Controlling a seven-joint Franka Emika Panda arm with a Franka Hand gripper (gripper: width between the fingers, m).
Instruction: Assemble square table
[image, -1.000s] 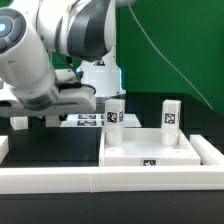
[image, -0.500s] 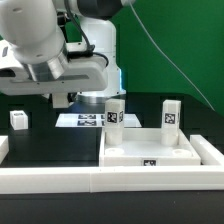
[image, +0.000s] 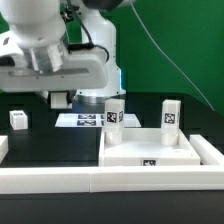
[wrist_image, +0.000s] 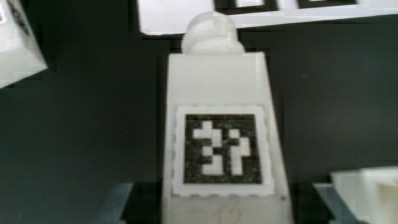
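A white table leg with a black-and-white tag fills the wrist view, its narrow screw tip pointing away. My gripper is shut on its near end, one dark finger on each side. In the exterior view the square tabletop lies at the lower right against the border wall. Two legs stand upright at its far side. A further leg sits on the black table at that view's left. The arm's bulk hides most of the gripper and the held leg there.
The marker board lies flat behind the tabletop, and its tags show beyond the held leg. A long low white border wall runs along the front. Another white part lies beside the held leg.
The arm has risen and swung upward from low over the table at the exterior view's left. The tabletop, the standing legs and the loose leg have stayed in place.
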